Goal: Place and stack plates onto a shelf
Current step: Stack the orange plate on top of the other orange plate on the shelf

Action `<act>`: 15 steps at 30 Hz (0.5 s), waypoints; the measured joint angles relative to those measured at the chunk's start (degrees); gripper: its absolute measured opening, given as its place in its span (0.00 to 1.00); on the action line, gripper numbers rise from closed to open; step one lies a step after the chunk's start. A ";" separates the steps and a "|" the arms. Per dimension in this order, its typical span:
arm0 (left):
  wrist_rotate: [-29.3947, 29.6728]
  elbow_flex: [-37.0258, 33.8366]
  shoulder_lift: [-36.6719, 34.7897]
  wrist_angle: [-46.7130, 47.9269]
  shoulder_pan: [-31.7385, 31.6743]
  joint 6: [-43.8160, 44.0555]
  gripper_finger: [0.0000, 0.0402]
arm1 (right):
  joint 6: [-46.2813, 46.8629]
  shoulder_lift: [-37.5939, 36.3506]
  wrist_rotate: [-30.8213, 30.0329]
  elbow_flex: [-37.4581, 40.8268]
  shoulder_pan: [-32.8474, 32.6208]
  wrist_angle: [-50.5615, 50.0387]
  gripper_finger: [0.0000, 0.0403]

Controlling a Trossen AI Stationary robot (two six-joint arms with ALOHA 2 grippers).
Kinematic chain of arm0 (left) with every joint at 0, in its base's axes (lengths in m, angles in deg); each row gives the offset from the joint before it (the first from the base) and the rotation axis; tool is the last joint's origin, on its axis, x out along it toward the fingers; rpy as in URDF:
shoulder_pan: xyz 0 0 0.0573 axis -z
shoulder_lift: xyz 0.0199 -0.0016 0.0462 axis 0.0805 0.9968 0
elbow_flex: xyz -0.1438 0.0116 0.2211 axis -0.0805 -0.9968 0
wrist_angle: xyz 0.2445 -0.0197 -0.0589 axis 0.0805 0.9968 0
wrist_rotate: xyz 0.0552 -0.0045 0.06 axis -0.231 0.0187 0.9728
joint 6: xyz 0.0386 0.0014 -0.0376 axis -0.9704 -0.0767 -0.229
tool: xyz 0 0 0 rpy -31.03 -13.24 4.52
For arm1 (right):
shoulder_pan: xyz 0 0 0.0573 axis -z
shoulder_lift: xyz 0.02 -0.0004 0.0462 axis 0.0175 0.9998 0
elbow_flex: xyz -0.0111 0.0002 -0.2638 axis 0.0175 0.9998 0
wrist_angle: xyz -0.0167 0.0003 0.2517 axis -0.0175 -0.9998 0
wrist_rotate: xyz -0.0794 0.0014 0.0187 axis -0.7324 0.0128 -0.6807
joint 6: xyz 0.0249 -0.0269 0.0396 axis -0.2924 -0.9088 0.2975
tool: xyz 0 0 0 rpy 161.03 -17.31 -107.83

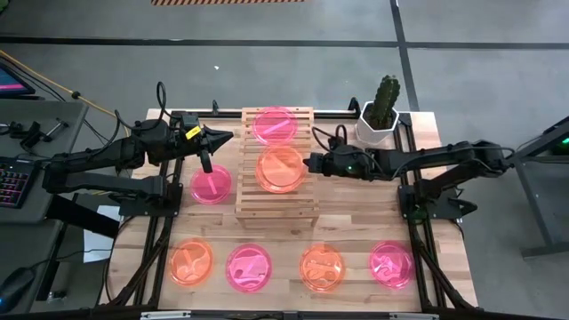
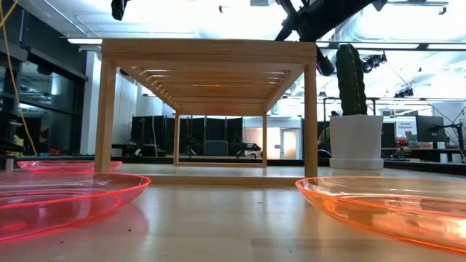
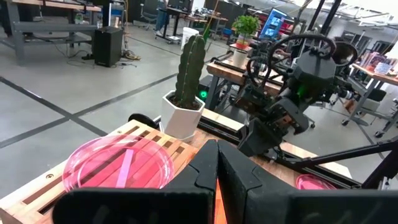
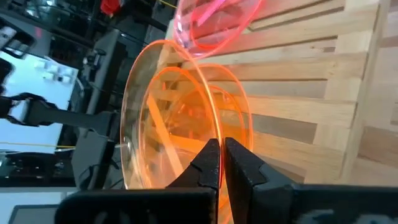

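The slatted wooden shelf point(image 1: 276, 203) stands mid-table. A pink plate point(image 1: 274, 124) lies on its far end, and an orange plate point(image 1: 281, 169) sits over its middle. My right gripper point(image 1: 308, 163) is shut on that orange plate's right rim. My left gripper point(image 1: 227, 136) hovers shut by the shelf's far left corner, holding nothing. It is above and beyond a pink plate point(image 1: 212, 185) lying flat on the table. The left wrist view shows the shut fingers point(image 3: 217, 165) pointing past the shelf's pink plate point(image 3: 118, 165). Several more plates lie along the near edge. My right gripper pinches the orange plate's rim point(image 4: 214, 134) between its two fingers, at the side facing the table's right edge. The fingers come in roughly level from the right. The plate stays over the slats point(image 4: 311, 68); whether it rests on them I cannot tell.
Along the near edge lie an orange plate point(image 1: 191, 262), a pink one point(image 1: 248, 267), an orange one point(image 1: 322, 267) and a pink one point(image 1: 391, 264). A potted cactus point(image 1: 384, 111) stands at the far right corner, just behind my right arm. Bare planks lie right of the shelf.
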State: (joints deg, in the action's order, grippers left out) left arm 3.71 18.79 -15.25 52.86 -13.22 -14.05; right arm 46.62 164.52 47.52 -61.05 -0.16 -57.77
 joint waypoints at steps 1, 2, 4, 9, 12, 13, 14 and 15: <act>0.02 0.00 -0.02 0.01 0.00 0.00 0.00 | 0.00 0.28 0.12 0.00 -0.11 -0.09 0.00; 0.02 0.00 -0.02 0.00 0.00 0.01 0.00 | 0.00 0.64 0.21 0.00 -0.19 0.00 0.00; 0.01 0.00 -0.02 0.00 0.00 0.02 0.00 | 0.02 1.05 0.52 0.00 -0.27 -0.07 0.00; 0.04 0.00 -0.02 0.00 0.00 0.00 0.00 | -0.14 1.17 -0.34 0.00 -0.27 0.04 0.03; 0.45 0.00 -0.02 0.00 0.00 0.00 0.00 | -0.47 1.17 -0.58 0.00 -0.25 0.22 0.11; 0.57 0.00 0.00 0.00 0.00 0.00 0.00 | -0.58 1.17 -0.57 0.00 -0.25 0.25 0.15; 0.65 0.00 -0.02 0.00 0.00 0.00 0.00 | -0.96 1.17 -0.58 0.00 -0.25 0.26 0.18; 0.65 0.00 0.00 0.00 0.00 0.00 0.00 | -1.57 1.17 -0.58 0.00 -0.25 0.28 0.22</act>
State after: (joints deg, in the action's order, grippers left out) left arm 4.36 18.79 -15.25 52.86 -13.22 -14.05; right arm 45.05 165.70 46.95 -61.05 -0.40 -57.49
